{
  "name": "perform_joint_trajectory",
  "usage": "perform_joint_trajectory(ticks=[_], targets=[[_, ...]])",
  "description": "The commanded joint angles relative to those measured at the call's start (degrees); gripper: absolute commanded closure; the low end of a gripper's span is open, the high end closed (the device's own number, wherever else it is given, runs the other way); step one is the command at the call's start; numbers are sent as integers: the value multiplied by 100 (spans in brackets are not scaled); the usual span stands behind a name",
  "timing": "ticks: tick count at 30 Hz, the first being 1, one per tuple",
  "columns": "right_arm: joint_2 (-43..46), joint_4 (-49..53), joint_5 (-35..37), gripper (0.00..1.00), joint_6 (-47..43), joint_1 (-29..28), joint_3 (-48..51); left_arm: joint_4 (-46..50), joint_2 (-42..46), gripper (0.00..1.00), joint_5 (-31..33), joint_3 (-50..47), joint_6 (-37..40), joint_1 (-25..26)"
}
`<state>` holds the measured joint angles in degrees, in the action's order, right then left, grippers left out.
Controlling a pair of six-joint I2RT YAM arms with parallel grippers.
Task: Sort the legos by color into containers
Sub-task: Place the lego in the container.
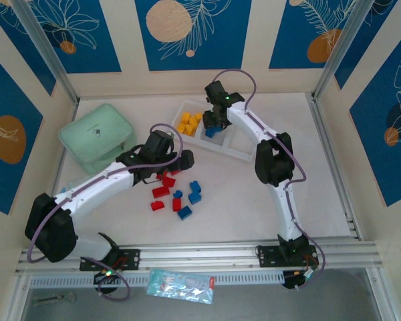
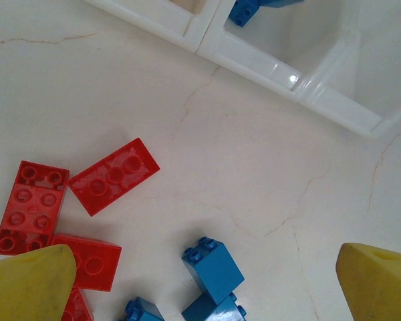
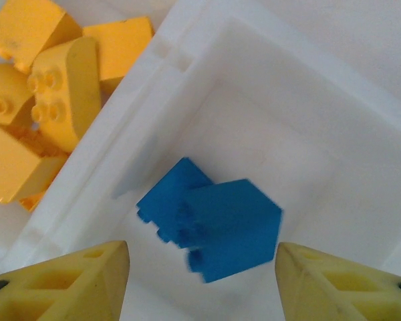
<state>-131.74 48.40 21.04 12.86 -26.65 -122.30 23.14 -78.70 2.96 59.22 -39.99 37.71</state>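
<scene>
The blue brick (image 3: 210, 227) in the middle compartment of the tray (image 1: 244, 154) is smeared with blur in the right wrist view. I cannot tell whether it is one brick or two pressed together. Its studs face the lower left of that view, toward the yellow compartment. From above, the right gripper (image 3: 200, 267) hangs over that compartment and covers most of it. Its jaws stand apart with nothing pinched, and a gap shows beside the brick.

The yellow bricks (image 3: 47, 87) lie heaped in the tray's end compartment, the end nearer the green case (image 1: 97, 137). Several are cut off by the picture's edge, and they point every which way. The tray lies slantwise on the desk (image 1: 307, 187), its long axis running from far left to near right.

On the near side of the tray, loose on the desk, lie the red bricks (image 1: 160, 190) and the blue bricks (image 1: 194, 198). Seen from above, the left arm covers some of the red ones. The left gripper (image 2: 204, 257) hovers over this group, jaws spread wide and holding nothing. In its wrist view one fingertip (image 2: 27, 281) hides parts of two red bricks.

A long red brick (image 2: 113, 176) lies flat with its studs up, its long axis slanting toward the tray. A printed packet (image 1: 180, 285) lies well apart from the tray, beyond the arm bases.
</scene>
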Motion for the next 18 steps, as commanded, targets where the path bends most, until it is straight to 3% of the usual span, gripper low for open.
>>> perform_joint_trajectory(ticks=[1,11,18], targets=[[865,-35,-233,39,-1,-253,483,88,187,1,-70,130,98,-62],[2683,-558,-922,34,535,-933,3128,507,966,1,33,-333,86,-90],[3333,-821,-1170,29,1145,-1543,4555,856,1597,1,106,-863,-73,-98]])
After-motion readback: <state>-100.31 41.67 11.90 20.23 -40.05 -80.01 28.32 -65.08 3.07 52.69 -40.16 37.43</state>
